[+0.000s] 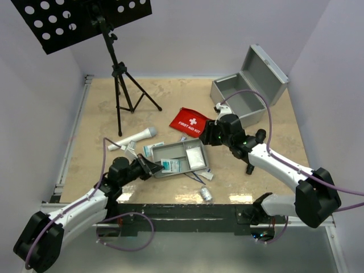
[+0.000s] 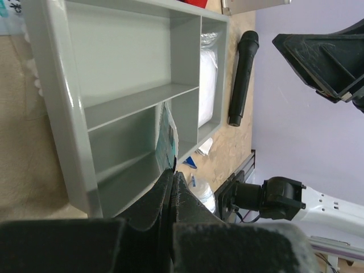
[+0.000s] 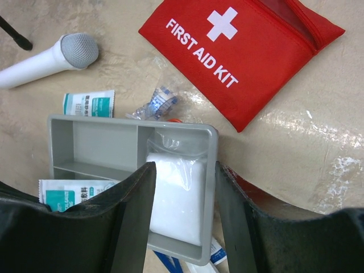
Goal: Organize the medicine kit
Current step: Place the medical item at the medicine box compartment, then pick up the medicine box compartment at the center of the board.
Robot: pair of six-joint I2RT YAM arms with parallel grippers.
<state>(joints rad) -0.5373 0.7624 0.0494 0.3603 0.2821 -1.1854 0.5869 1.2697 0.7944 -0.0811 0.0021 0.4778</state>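
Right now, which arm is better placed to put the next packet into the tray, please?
Left: its end effector grips a teal packet at the tray; the right end effector is open, empty.

Both arms are built of white tubular links joined by blocky black joint housings, and the left arm (image 1: 79,211) and the right arm (image 1: 278,164) are finished alike. A black wrist section is seen behind each pair of jaws, and small green lights (image 1: 219,138) are lit on the one behind the right jaws. A thin purple cable (image 1: 103,159) is looped behind the left jaws, and a second purple cable (image 1: 269,116) is arched behind the right jaws. The jaws are matte black, with broad, rounded-edged faces.
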